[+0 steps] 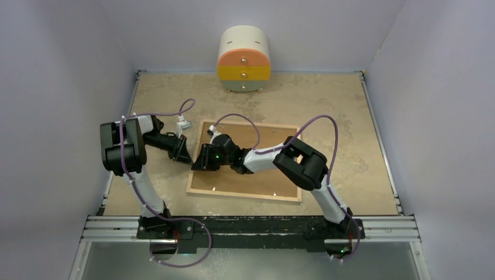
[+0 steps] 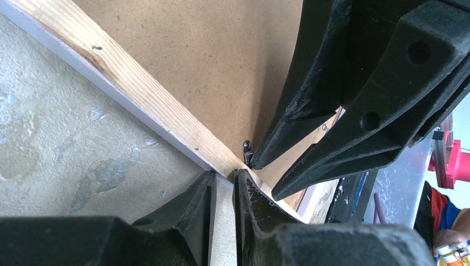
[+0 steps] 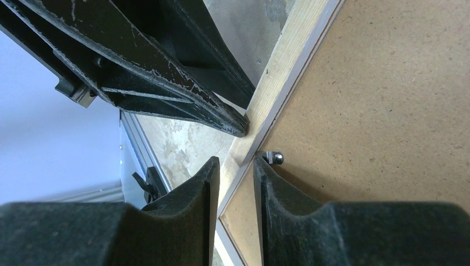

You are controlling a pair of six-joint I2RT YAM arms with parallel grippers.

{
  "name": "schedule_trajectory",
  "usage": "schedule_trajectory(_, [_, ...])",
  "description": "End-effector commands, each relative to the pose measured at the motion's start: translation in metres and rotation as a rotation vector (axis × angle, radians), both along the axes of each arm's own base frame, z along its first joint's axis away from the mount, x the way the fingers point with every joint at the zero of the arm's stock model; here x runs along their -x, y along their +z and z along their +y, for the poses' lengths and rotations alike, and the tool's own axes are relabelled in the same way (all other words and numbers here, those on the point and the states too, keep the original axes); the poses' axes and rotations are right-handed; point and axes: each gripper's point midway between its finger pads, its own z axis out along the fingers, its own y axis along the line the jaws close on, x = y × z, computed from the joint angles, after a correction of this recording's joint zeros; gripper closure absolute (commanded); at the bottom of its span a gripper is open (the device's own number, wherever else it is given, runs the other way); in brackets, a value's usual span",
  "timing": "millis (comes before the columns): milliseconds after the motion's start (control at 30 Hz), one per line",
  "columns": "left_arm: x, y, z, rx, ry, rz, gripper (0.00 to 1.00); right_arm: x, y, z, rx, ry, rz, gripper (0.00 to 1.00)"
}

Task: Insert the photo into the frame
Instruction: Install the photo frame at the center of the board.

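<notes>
The frame [image 1: 245, 195] lies back up on the table, its light wood rim [image 2: 138, 88] around a brown backing board [image 1: 268, 175]. The photo is hidden. My left gripper [image 1: 185, 157] is closed on the frame's left rim from outside. Facing it, my right gripper [image 1: 197, 164] is open by a narrow gap [image 3: 235, 160] and straddles that same rim [image 3: 282, 66]. One finger is outside the rim and the other is on the backing board [image 3: 388, 111], against a small metal tab [image 3: 272, 157]. The tab [image 2: 246, 147] also shows beside the right gripper's fingers [image 2: 310, 127].
A round cabinet with orange, yellow and green drawers [image 1: 244, 58] stands at the back centre. A small white camera [image 1: 183, 124] sits on the left gripper. Grey walls close in the table on three sides, and a metal rail [image 1: 251, 224] runs along the near edge.
</notes>
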Motion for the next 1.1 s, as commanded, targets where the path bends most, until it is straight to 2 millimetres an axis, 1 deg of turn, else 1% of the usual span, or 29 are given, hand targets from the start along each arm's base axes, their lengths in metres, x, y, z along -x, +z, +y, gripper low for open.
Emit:
schedule_trajectory(0, [0.0,-0.014,0.008,-0.059,-0.076,-0.089,0.81,-0.023,-0.029,-0.014,0.114,-0.092,-0.054,0.68])
schedule_trajectory(300, [0.003,-0.011,0.006,-0.051,-0.087,-0.091,0.81,-0.029,-0.037,-0.017,0.14,-0.119,-0.075,0.72])
schedule_trajectory(467, [0.009,-0.012,0.004,-0.04,-0.097,-0.086,0.81,-0.034,-0.036,-0.014,0.131,-0.125,-0.09,0.73])
schedule_trajectory(600, [0.015,-0.013,0.003,-0.032,-0.11,-0.08,0.81,-0.036,-0.032,-0.011,0.114,-0.13,-0.104,0.73])
schedule_trajectory(667, [0.016,-0.013,0.004,-0.034,-0.115,-0.076,0.81,-0.034,-0.025,-0.007,0.095,-0.111,-0.103,0.73])
schedule_trajectory(733, [0.014,-0.012,0.006,-0.043,-0.118,-0.08,0.81,-0.028,-0.008,-0.008,0.064,-0.093,-0.098,0.72])
schedule_trajectory(833, [0.007,-0.006,0.011,-0.061,-0.121,-0.099,0.81,-0.024,0.023,-0.015,0.0,-0.077,-0.091,0.66])
schedule_trajectory(867, [0.002,-0.003,0.014,-0.068,-0.117,-0.109,0.81,-0.025,0.036,-0.02,-0.022,-0.077,-0.094,0.62])
schedule_trajectory(933, [-0.005,0.003,0.02,-0.08,-0.113,-0.129,0.8,-0.03,0.054,-0.039,-0.046,-0.105,-0.095,0.52])
schedule_trajectory(1000, [-0.008,0.005,0.025,-0.108,-0.121,-0.147,0.8,-0.041,0.07,-0.067,-0.062,-0.155,-0.102,0.39])
schedule_trajectory(1033, [-0.008,0.005,0.026,-0.123,-0.126,-0.16,0.79,-0.054,0.073,-0.09,-0.044,-0.208,-0.104,0.34])
schedule_trajectory(1067, [-0.006,0.005,0.027,-0.133,-0.133,-0.17,0.79,-0.058,0.074,-0.108,-0.021,-0.243,-0.104,0.28])
